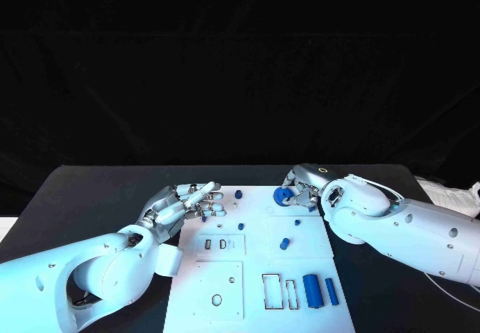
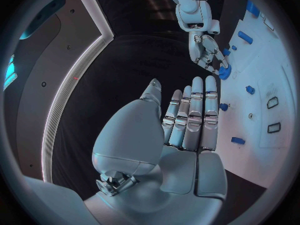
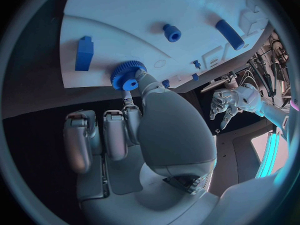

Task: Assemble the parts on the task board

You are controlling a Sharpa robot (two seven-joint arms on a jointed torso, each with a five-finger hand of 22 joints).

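The white task board (image 1: 255,270) lies mid-table. A blue gear (image 1: 285,196) sits near the board's far edge, and my right hand (image 1: 303,187) pinches it between thumb and a finger. In the right wrist view the thumb tip (image 3: 142,81) touches the gear (image 3: 128,75) while the other fingers (image 3: 94,135) curl in below the board's edge. My left hand (image 1: 190,202) hovers open at the board's far left corner, its fingers (image 2: 190,115) straight and side by side, holding nothing. The left wrist view shows the right hand (image 2: 206,50) at the gear (image 2: 224,72).
Small blue pegs (image 1: 240,225) (image 1: 285,243) stand on the board's middle. Two blue cylinders (image 1: 311,290) (image 1: 331,291) lie near its front right, beside rectangular slots (image 1: 272,290). A blue block (image 3: 84,53) and a blue peg (image 3: 172,32) sit near the gear.
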